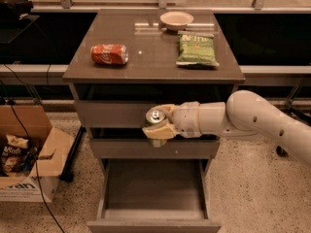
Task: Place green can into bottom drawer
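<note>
My gripper is shut on the green can; only the can's silver top with its pull tab and a little of its dark body show between the cream fingers. The white arm reaches in from the right. The can hangs in front of the gap between the top two drawer fronts, above the bottom drawer. That drawer is pulled out and its shallow grey tray holds nothing.
On the cabinet top lie a red cola can on its side, a green chip bag and a small white bowl. An open cardboard box with snack bags stands on the floor at left, with cables beside it.
</note>
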